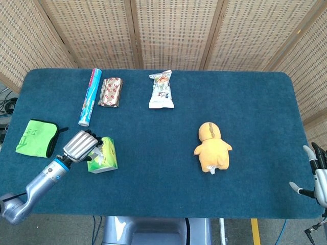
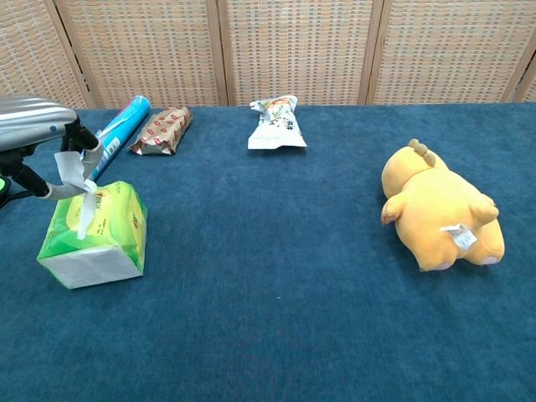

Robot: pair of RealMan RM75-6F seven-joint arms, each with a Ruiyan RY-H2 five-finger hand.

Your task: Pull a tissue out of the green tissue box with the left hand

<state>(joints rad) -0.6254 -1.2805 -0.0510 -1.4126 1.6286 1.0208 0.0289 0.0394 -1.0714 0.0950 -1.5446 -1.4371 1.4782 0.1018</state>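
Note:
The green tissue box [image 1: 104, 155] [image 2: 95, 234] lies on the blue table at the front left. A white tissue [image 2: 75, 177] sticks up from its slot, stretched thin where it enters the box. My left hand [image 1: 81, 145] [image 2: 50, 146] hovers over the box's left end and pinches the top of the tissue between its fingers. In the head view the hand hides part of the tissue. My right hand [image 1: 318, 171] hangs off the table's right front edge with its fingers apart and nothing in it.
A green folded cloth [image 1: 36, 137] lies left of the box. A blue tube [image 1: 90, 95] [image 2: 112, 136], a brown snack pack [image 1: 111, 91] [image 2: 162, 131] and a white snack bag [image 1: 161, 90] [image 2: 275, 122] lie at the back. A yellow plush toy [image 1: 212, 148] [image 2: 440, 208] sits at right.

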